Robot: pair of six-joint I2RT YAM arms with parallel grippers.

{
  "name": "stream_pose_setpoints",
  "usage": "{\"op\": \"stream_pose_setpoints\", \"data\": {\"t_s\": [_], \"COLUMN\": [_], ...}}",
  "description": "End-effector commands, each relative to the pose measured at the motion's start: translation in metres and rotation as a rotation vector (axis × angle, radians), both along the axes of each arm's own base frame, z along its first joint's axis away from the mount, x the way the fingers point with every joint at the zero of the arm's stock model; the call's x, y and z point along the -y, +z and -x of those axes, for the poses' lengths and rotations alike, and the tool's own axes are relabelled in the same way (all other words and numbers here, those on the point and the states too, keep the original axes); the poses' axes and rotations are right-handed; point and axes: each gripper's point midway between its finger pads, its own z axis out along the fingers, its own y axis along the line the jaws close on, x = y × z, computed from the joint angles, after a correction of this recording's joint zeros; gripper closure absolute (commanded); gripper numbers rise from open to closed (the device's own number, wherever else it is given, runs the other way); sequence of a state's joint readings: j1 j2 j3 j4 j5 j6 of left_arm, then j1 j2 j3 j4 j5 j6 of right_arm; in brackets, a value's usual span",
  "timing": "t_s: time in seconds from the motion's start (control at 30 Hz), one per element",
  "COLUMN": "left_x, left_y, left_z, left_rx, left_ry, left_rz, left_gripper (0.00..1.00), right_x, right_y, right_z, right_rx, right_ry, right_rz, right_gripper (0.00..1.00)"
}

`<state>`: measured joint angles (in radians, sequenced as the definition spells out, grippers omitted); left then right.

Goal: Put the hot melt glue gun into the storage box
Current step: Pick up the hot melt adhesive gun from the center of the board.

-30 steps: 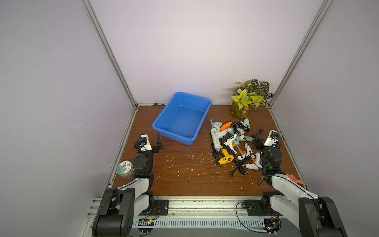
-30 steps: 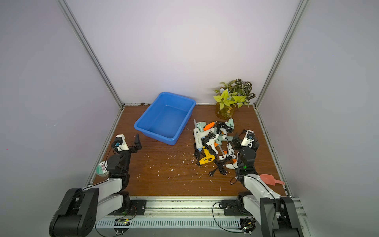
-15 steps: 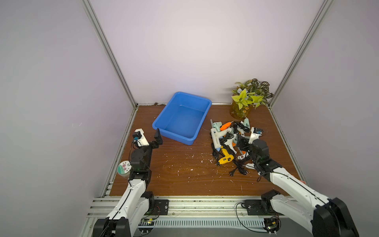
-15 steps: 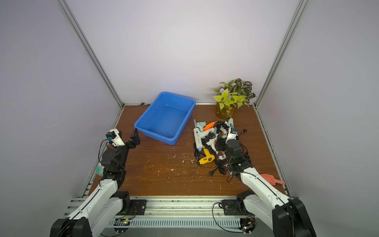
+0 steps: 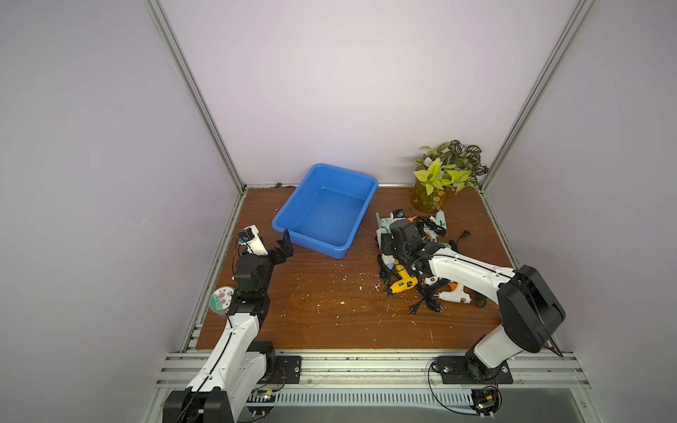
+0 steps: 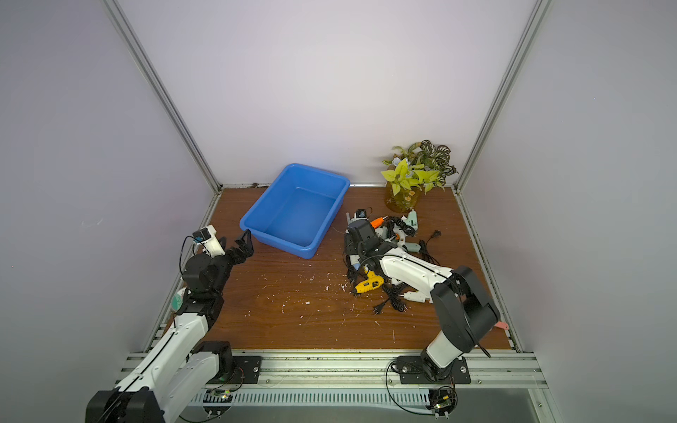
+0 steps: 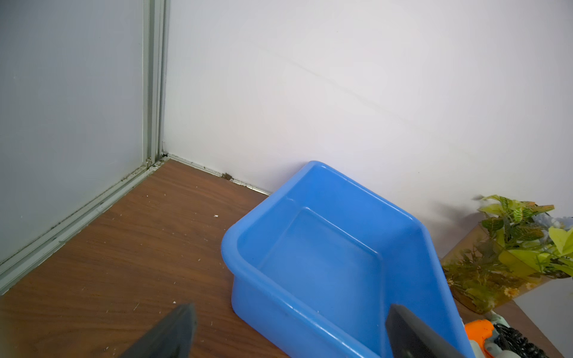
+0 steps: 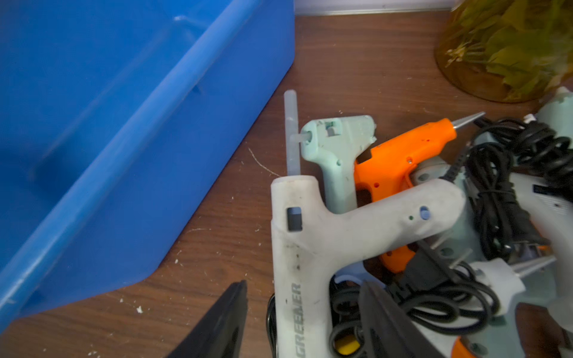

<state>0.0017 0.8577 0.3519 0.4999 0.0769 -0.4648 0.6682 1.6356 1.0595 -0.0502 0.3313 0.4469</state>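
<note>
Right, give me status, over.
Left gripper, jaws open, empty, beside storage box. Right gripper, jaws astride white glue gun, not clamped. Box empty. Black cords tangled alongside.

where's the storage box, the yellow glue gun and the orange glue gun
storage box (image 5: 326, 216): in a top view, on its bare floor
yellow glue gun (image 5: 403, 285): in a top view, on its body
orange glue gun (image 8: 403, 152): right wrist view, on its body

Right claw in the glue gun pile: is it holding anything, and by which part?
Nothing held yet. The right gripper straddles the white glue gun at its barrel, jaws open, with a gap showing beside one finger. The left gripper is open and empty.
</note>
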Motion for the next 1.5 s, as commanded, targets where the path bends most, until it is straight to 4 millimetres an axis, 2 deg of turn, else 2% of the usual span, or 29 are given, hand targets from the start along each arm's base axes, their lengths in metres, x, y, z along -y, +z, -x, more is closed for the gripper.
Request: {"op": "stream_pose_setpoints", "data": {"t_s": [0.0, 0.2, 0.4, 0.63, 0.83, 1.13, 1.23, 1.33, 1.4, 1.47], "left_x": [0.006, 0.003, 0.004, 0.004, 0.005, 0.007, 0.007, 0.007, 0.007, 0.006], "left_y": [0.0, -0.006, -0.008, -0.006, -0.005, -0.003, -0.004, -0.005, -0.007, -0.007], "left_z": [-0.003, -0.002, -0.002, -0.002, -0.002, -0.002, -0.003, -0.003, -0.004, -0.005], "left_rx": [-0.031, -0.04, -0.049, -0.041, -0.037, -0.034, -0.037, -0.038, -0.048, -0.068], "left_ry": [-0.02, -0.007, -0.011, -0.01, -0.015, -0.026, -0.026, -0.025, -0.022, -0.014], "left_rz": [0.024, 0.021, 0.018, 0.024, 0.03, 0.039, 0.04, 0.048, 0.065, 0.089], "left_gripper": [0.0, 0.0, 0.0, 0.0, 0.0, 0.0, 0.0, 0.0, 0.0, 0.0], "right_x": [-0.004, -0.01, 0.004, 0.017, 0.016, 0.026, 0.031, 0.031, 0.025, 0.015], "right_y": [-0.012, -0.041, -0.055, -0.064, -0.077, -0.094, -0.096, -0.097, -0.092, -0.079], "right_z": [0.002, -0.001, -0.002, 0.011, 0.027, 0.037, 0.037, 0.036, 0.034, 0.031], "right_rx": [-0.085, -0.176, -0.214, -0.241, -0.264, -0.29, -0.28, -0.263, -0.242, -0.199], "right_ry": [0.0, 0.006, -0.072, -0.119, -0.098, -0.13, -0.146, -0.139, -0.116, -0.074], "right_rz": [0.041, 0.098, 0.169, 0.179, 0.143, 0.205, 0.229, 0.226, 0.206, 0.178], "right_gripper": [0.4, 0.47, 0.49, 0.52, 0.52, 0.4, 0.39, 0.47, 0.65, 0.76]}}
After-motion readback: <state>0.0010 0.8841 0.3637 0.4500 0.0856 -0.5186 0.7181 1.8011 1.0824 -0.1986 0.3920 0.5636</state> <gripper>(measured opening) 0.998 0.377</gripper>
